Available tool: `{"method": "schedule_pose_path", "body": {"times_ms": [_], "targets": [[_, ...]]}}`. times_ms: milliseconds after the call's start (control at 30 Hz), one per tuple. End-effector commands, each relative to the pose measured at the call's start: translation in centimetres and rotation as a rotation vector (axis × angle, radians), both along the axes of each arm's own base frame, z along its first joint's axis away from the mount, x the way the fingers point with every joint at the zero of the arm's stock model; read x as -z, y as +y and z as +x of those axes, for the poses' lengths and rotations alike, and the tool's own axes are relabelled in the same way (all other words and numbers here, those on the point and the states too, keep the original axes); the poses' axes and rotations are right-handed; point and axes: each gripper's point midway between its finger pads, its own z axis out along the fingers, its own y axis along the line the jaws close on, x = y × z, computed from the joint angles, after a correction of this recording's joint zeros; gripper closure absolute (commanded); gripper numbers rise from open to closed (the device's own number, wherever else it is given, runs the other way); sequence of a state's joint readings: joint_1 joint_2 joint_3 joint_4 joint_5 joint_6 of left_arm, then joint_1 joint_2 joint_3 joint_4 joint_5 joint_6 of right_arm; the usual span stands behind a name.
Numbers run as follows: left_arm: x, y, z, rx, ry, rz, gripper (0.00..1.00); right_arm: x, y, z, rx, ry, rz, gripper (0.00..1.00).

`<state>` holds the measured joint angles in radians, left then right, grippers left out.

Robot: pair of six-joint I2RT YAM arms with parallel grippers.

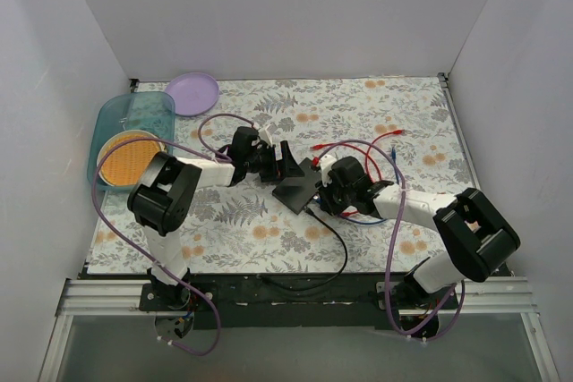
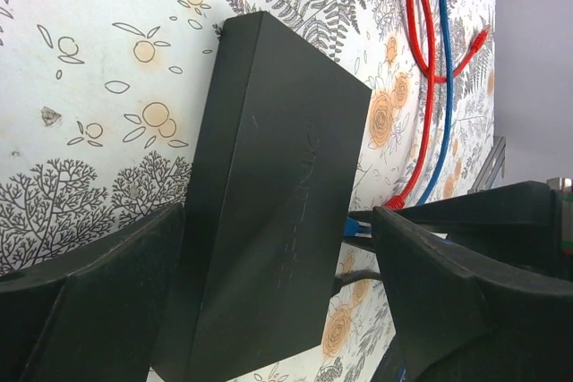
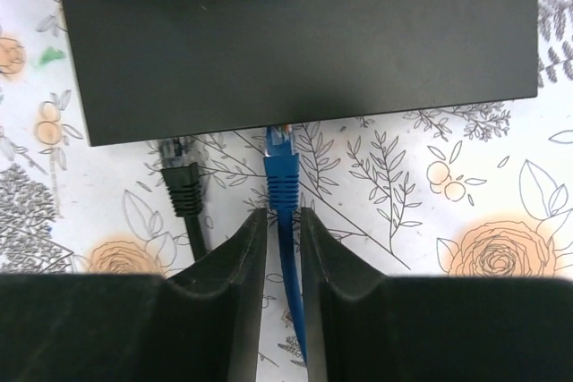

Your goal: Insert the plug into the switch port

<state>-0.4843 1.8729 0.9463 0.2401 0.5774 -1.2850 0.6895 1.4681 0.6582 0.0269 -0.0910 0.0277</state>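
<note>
The right gripper (image 3: 282, 221) is closed to a narrow slit on the blue cable (image 3: 290, 301), just behind the blue plug (image 3: 282, 172), whose clear tip is set at the port edge of the switch (image 3: 295, 33). Whether it is seated cannot be told. Since the soft cable is gripped rather than the plug body, the plug could be bent aside or slid through the fingers when pushed, and the port could be missed. The left gripper (image 2: 277, 221) is spread wide astride the switch, and contact with its sides cannot be confirmed; if the switch is not braced, it could be shoved away by the push. The black plug (image 3: 185, 183), just beside the blue one at the same edge, could be knocked. Counted: one switch, two plugs at its edge, one blue cable, one black cable (image 1: 343, 243), two red cables (image 2: 412, 6) beyond the switch, and, well apart from the switch, one purple plate (image 1: 192, 93) and one blue tub (image 1: 143, 114).
</note>
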Motion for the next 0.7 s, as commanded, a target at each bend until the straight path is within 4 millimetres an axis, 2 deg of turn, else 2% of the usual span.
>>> {"method": "schedule_pose_path", "body": {"times_ms": [0, 133, 167, 333, 433, 500, 633, 667], "targets": [[-0.4, -0.3, 0.1, 0.029, -0.005, -0.009, 0.15, 0.1, 0.3, 1.1, 0.032, -0.020, -0.011, 0.77], [-0.4, -0.3, 0.1, 0.029, -0.008, -0.009, 0.15, 0.2, 0.0, 1.4, 0.059, -0.035, -0.014, 0.92], [-0.3, -0.4, 0.0, 0.033, -0.008, -0.010, 0.15, 0.1, -0.1, 1.5, 0.063, -0.038, -0.014, 0.99], [-0.2, -0.6, -0.5, 0.070, 0.000, -0.030, 0.19, -0.3, 0.4, 1.7, 0.057, -0.056, 0.012, 0.99], [0.1, -0.8, -1.3, 0.098, 0.010, -0.043, 0.30, -0.5, 0.8, 2.2, 0.055, -0.073, 0.030, 0.99], [0.2, -0.8, -2.0, 0.125, 0.024, -0.059, 0.42, -1.0, 1.4, 2.6, 0.049, -0.090, 0.050, 0.99], [0.7, -0.8, -3.2, 0.162, 0.044, -0.075, 0.54, -1.9, 2.4, 3.8, 0.042, -0.117, 0.074, 0.99], [0.8, -0.9, -3.5, 0.171, 0.046, -0.077, 0.56, -1.6, 2.6, 3.9, 0.038, -0.113, 0.068, 0.99]]}}
